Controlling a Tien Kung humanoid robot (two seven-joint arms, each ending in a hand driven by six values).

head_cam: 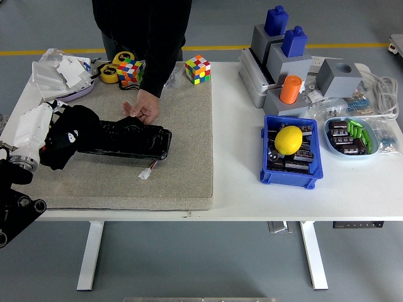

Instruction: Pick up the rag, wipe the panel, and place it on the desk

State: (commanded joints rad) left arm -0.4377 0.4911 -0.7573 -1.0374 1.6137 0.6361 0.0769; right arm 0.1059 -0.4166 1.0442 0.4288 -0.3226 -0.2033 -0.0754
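One beige mat (176, 163) on white table (252, 182)

The left hand (66, 137) reaches in from the left edge — white forearm angled up and rightward, fingers closed around a black rag (74, 133). A person's hand (144, 107) — fingers loosely curled — points downward from above.

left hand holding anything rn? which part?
The left hand grips the black rag, bunched around it at the panel's left end; exact grip point hidden.
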